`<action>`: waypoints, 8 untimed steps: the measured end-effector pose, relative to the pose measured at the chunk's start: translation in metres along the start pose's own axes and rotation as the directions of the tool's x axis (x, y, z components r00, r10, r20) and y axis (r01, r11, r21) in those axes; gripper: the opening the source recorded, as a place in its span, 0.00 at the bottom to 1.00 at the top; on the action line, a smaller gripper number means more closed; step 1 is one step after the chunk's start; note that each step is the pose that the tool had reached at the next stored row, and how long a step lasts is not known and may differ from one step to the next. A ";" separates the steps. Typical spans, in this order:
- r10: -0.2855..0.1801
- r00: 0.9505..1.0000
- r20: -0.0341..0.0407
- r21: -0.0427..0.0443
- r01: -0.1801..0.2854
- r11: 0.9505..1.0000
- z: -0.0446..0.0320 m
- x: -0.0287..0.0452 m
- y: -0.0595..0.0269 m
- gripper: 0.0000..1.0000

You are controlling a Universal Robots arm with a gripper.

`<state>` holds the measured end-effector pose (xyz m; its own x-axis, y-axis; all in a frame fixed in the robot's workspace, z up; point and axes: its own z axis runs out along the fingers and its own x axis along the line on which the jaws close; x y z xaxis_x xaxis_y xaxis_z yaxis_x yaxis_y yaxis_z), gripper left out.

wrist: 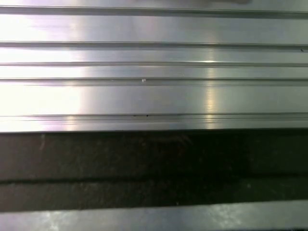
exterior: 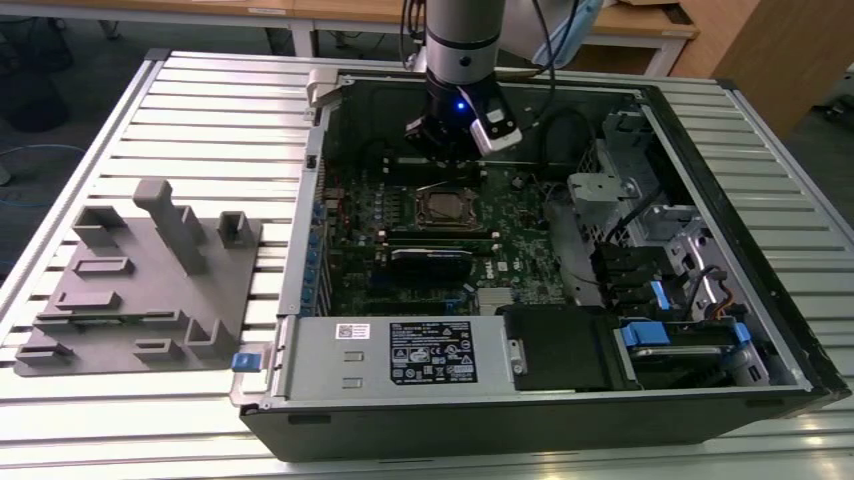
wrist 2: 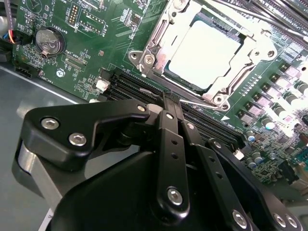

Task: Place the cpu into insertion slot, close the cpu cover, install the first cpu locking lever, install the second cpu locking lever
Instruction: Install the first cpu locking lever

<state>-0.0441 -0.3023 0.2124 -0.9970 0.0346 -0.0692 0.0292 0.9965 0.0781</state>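
Observation:
In the second wrist view the cpu [wrist 2: 204, 53] lies flat in the insertion slot [exterior: 447, 206], its silvery top showing through the window of the cpu cover [wrist 2: 155, 48]. The cover is down over it. A thin wire locking lever [wrist 2: 195, 101] runs along the socket edge nearest my gripper. More thin rods [wrist 2: 250, 17] cross the far side; whether either is latched I cannot tell. My gripper [wrist 2: 167, 100] hovers just off that near edge, its black fingers [wrist 2: 163, 139] pressed together and holding nothing. In the exterior view the gripper [exterior: 443, 145] hangs inside the case, behind the socket.
The open computer case [exterior: 307, 250] lies on a slatted aluminium table [wrist: 154, 96]. Long black memory slots [wrist 2: 144, 86] run beside the socket, and a coin battery [wrist 2: 49, 41] sits further off. A grey fixture tray [exterior: 134, 280] stands at the exterior view's left. Drive bays and cables [exterior: 667, 290] are on its right.

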 end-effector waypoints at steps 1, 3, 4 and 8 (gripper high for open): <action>0.000 1.000 0.000 0.000 0.000 1.000 0.0005 0.0000 0.0000 0.11; 0.000 1.000 0.000 0.000 0.000 1.000 0.0016 0.0001 -0.0002 0.11; 0.000 1.000 0.001 0.000 0.000 1.000 0.0023 0.0002 -0.0002 0.11; 0.000 1.000 0.006 0.000 0.000 1.000 0.0045 0.0004 -0.0004 0.11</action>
<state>-0.0441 -0.3023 0.2079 -0.9966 0.0347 -0.0749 0.0288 0.9965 0.0779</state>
